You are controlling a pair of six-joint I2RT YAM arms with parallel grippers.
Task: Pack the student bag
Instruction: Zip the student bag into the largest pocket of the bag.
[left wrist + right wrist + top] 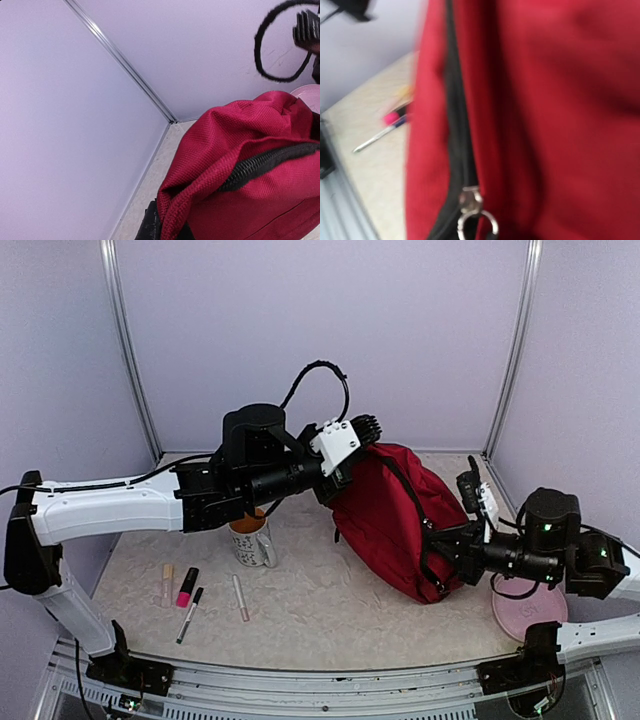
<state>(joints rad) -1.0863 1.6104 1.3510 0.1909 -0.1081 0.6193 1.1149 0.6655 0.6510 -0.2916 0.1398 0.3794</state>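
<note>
Item: student bag [392, 515], held above the table [320, 615], right of centre. We pinch its far-left rim in our left gripper [338, 483]. Its long axis slants towards our right gripper [447, 543], whose grip we cannot tell.

The table top [330, 610], a speckled beige surface, is enclosed on three sides by plain lilac walls [320, 330]. Slim metal posts [130, 360] are set at both far corners. An aluminium rail [330, 678] is run along the near edge. The scene is lit softly and evenly.
</note>
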